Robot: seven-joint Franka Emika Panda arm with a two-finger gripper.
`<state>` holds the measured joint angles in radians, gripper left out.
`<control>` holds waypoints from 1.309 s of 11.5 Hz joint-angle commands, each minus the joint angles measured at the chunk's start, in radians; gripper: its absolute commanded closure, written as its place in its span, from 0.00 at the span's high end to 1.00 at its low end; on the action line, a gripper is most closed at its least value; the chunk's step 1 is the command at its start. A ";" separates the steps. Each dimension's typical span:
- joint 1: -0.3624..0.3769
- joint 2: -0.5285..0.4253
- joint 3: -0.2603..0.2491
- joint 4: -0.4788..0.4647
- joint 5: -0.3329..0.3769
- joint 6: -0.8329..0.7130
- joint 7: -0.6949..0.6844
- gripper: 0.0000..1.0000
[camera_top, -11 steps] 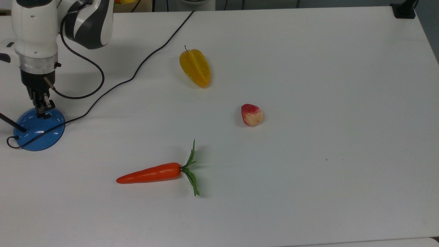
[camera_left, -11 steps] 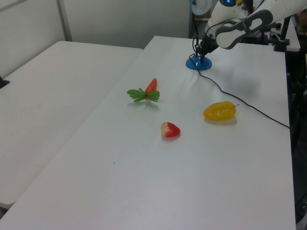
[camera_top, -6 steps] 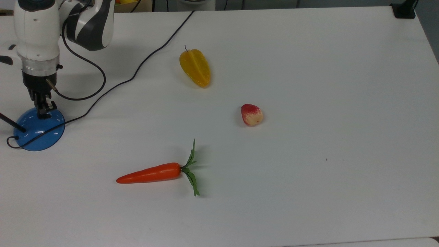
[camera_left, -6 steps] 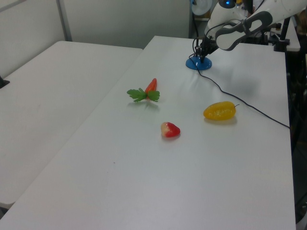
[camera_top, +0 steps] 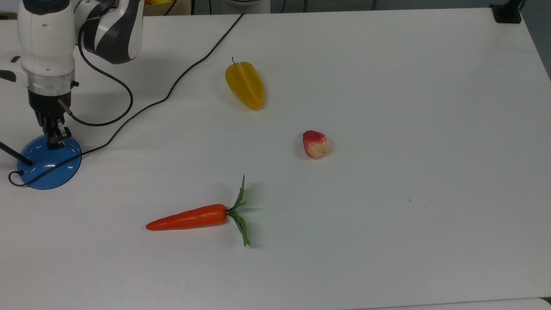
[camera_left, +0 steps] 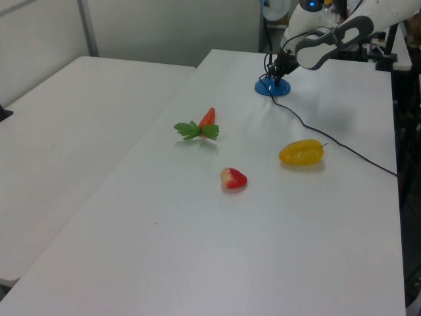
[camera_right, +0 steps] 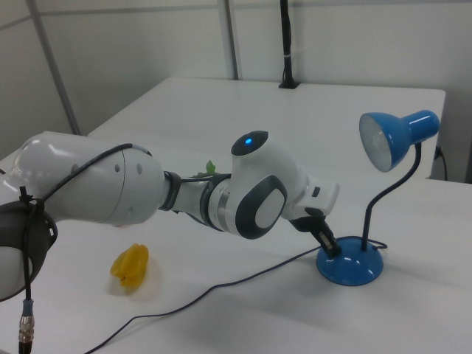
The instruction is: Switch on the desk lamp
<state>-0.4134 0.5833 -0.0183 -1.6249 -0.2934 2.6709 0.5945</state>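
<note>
Your arm (camera_right: 110, 184) is glossy white, built from fat rounded shells with dark grey bands at the joints. In the right view you can see a small blue light (camera_right: 248, 140) glowing on the bulbous joint housing, and a grey oval panel on its side. In the top view the last white link carries a few small dark holes and ends in a ribbed silver ring (camera_top: 47, 81), then a black wrist block. A thin black cable (camera_top: 112, 77) loops off that block.

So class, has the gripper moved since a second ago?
No: in the top view the gripper has stayed in the same place over the lamp base.
</note>
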 commanded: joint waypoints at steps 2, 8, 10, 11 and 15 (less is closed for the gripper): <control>0.015 0.027 -0.017 0.016 -0.033 0.021 0.031 0.00; 0.010 0.047 -0.025 0.017 -0.038 0.072 0.031 0.00; 0.010 0.047 -0.025 0.016 -0.038 0.072 0.031 0.00; 0.010 0.047 -0.025 0.017 -0.038 0.072 0.030 0.00; 0.015 0.040 -0.025 0.016 -0.035 0.070 0.030 0.00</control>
<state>-0.4138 0.5958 -0.0232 -1.6233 -0.3025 2.7041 0.5945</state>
